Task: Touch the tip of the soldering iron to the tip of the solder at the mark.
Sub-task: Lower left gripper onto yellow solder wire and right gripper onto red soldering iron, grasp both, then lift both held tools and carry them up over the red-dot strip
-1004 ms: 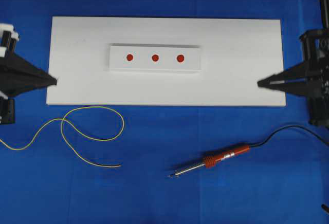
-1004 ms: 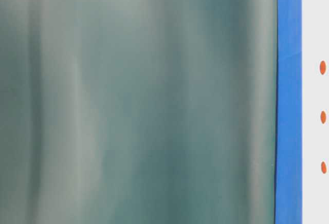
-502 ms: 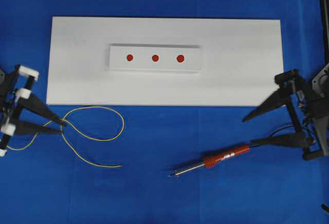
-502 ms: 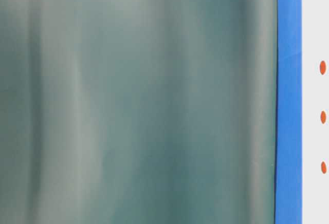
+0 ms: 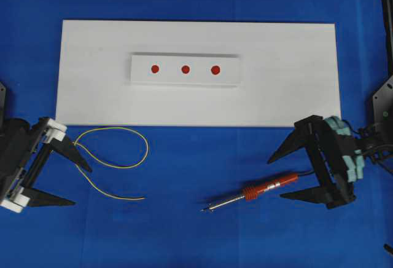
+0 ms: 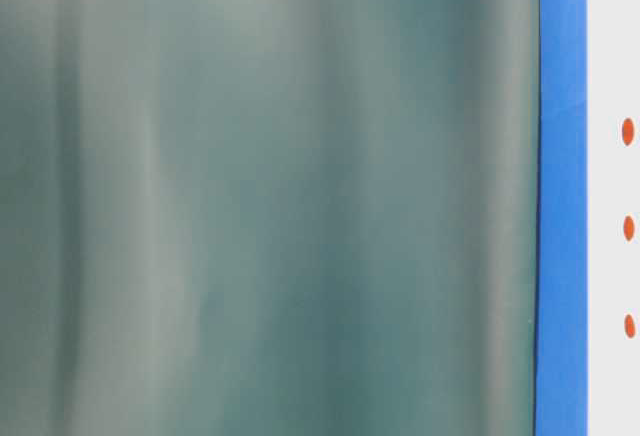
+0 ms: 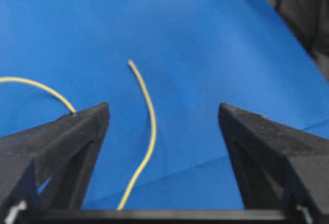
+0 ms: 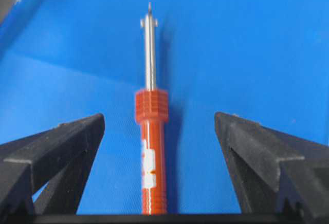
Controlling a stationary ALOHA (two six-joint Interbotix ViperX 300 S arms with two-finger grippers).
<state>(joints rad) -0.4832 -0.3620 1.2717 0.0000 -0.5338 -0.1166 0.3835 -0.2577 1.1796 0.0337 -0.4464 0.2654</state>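
1. Evidently nothing is held yet: the left pincer stands wide apart around the solder, the right pincer equally wide around the iron.
2. Both things lie on the blue table, well apart from the mark on the white strip.
3. The solder is judged light and limp; it should be pinched near its free end, or the tip will droop.
4. The iron is judged stiff and light; its red handle, centred between the jaws, is the place for a grip, not the thin shaft.
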